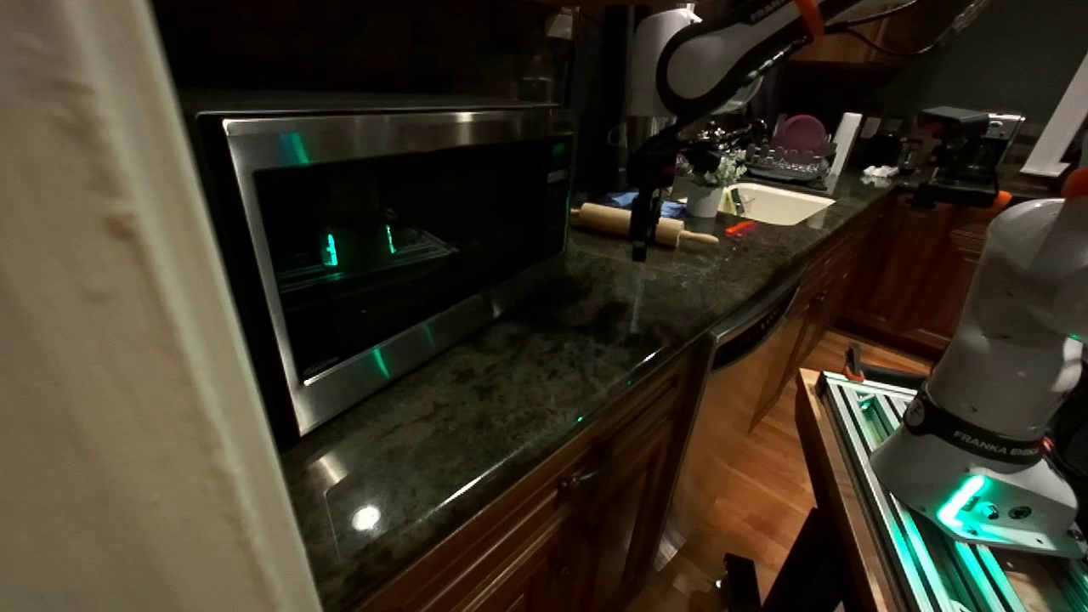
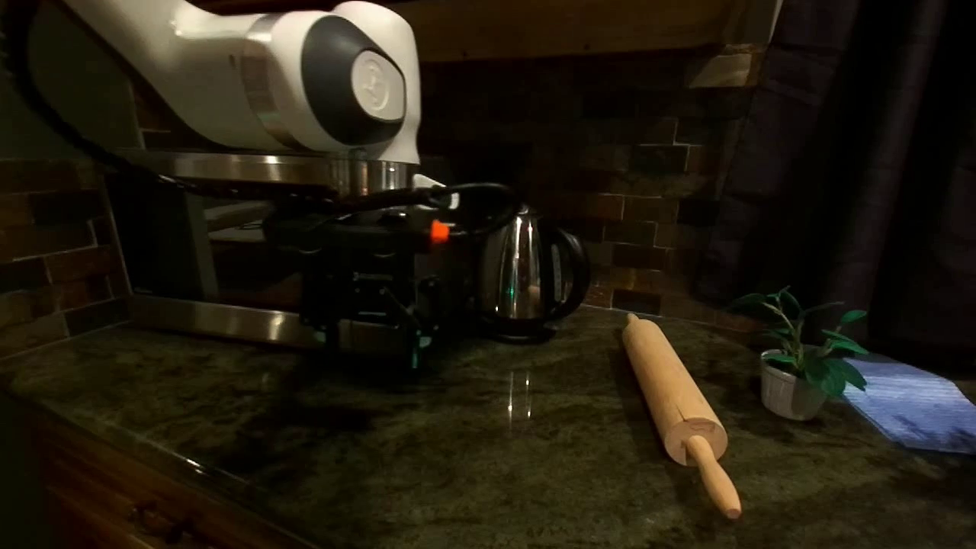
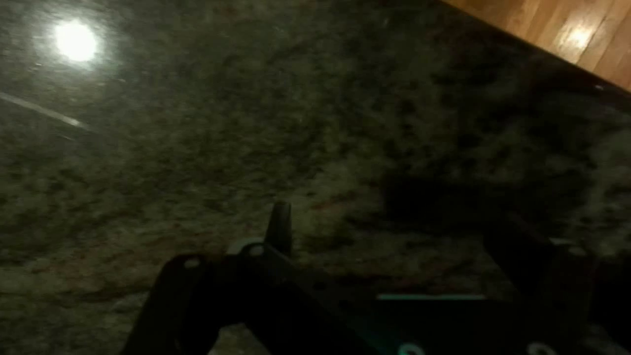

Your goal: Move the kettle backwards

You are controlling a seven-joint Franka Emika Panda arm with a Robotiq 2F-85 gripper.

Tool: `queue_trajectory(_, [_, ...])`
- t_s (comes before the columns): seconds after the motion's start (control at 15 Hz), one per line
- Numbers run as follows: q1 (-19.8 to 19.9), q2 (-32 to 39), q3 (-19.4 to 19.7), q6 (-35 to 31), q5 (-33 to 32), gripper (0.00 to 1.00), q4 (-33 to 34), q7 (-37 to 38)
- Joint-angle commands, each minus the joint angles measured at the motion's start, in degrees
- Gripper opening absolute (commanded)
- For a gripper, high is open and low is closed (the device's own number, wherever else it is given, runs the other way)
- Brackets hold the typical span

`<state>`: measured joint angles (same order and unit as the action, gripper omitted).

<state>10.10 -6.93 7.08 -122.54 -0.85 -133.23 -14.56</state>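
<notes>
We see kettle (image 2: 515,271) upright on counter (image 2: 488,457), near brick wall (image 2: 640,210), handle (image 2: 583,274) turned away from gripper (image 2: 369,351). Gripper hangs above counter, fingers (image 3: 279,229) wide apart, nothing between; we think such width is for receiving kettle. Handle's direction probably asks us for approach from side of rolling pin (image 2: 675,389).
</notes>
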Motion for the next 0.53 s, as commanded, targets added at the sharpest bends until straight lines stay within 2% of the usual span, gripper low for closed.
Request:
queue_trajectory(0.0, [-3.4,-9.1,-0.9,-4.7,4.6,1.0,-7.5,1.4])
queue_trajectory(0.27, [-5.9,-14.7,-2.0,-6.7,5.7,1.0,-9.4,3.7])
queue_trajectory(0.33, [-6.4,-15.2,-1.9,-4.3,5.8,1.0,-8.5,3.4])
queue_trajectory(0.4, [-6.2,-12.1,-1.5,-5.1,4.7,1.0,-6.7,2.8])
queue_trajectory(0.47, [-6.6,-13.1,-1.5,-5.1,4.7,1.0,-6.9,3.0])
